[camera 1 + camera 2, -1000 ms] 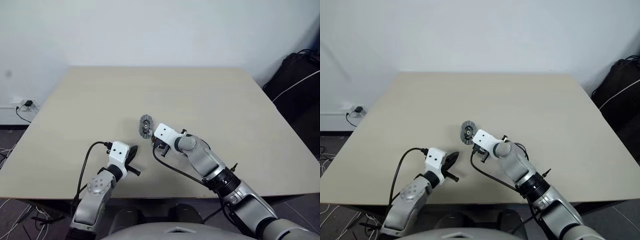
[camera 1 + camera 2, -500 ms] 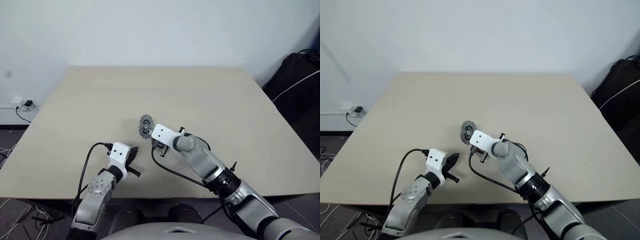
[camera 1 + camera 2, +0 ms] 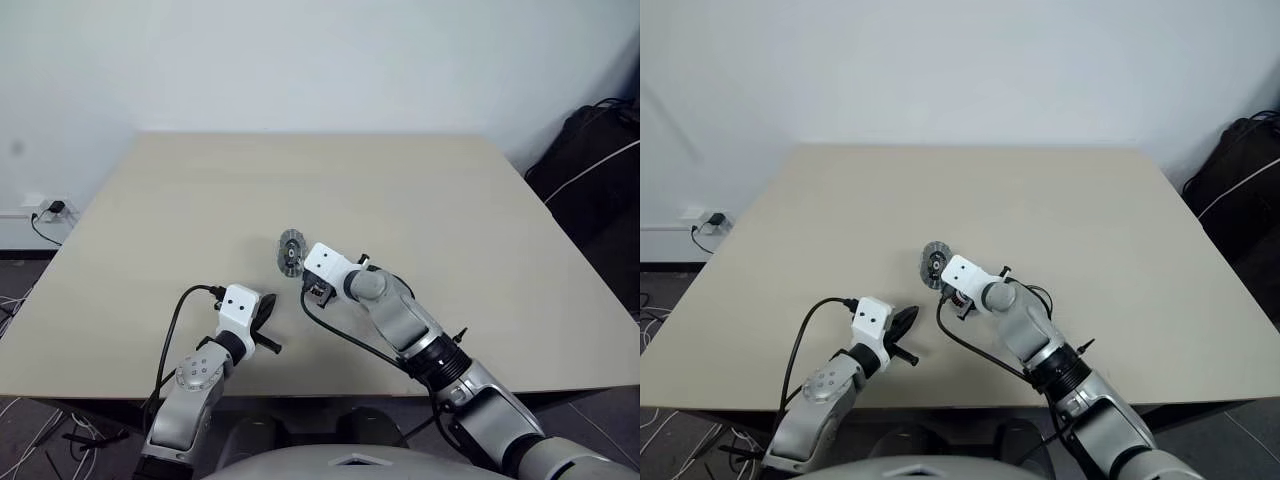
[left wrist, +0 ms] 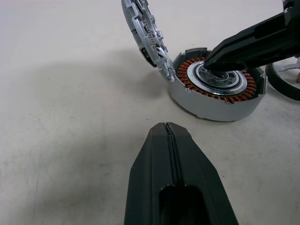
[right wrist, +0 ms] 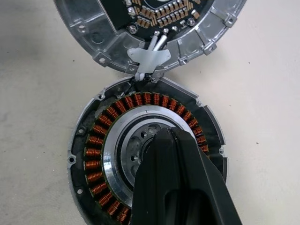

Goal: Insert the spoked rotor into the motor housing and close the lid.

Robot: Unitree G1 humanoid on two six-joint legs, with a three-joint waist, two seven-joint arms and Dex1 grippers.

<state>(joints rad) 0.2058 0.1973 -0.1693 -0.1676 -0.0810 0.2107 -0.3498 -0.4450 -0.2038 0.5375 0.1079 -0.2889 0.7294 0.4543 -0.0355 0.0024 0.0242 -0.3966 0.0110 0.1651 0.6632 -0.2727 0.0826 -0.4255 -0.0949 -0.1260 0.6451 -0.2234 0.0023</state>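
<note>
The motor housing (image 5: pixel 93 154), a round grey body with copper-brown windings, lies on the table. In its middle sits a silvery round part (image 5: pixel 139 137) with small holes; I cannot tell whether this is the spoked rotor. The lid (image 4: pixel 143 33) stands tilted open at the housing's far rim, joined to it by a small bracket (image 5: pixel 149 56). Its inner face shows dark parts. My right gripper (image 5: pixel 169 133) is shut, with its tips down in the housing's centre (image 4: pixel 208 61). My left gripper (image 4: pixel 168 126) is shut and empty, low over the table a short way nearer than the housing.
A dark ring (image 4: pixel 282 83) lies on the table right beside the housing. The beige table (image 3: pixel 420 190) spreads wide around the parts. A black bag (image 3: pixel 595 150) sits off the table's right side, and a wall socket with a cable (image 3: pixel 50 212) is at the left.
</note>
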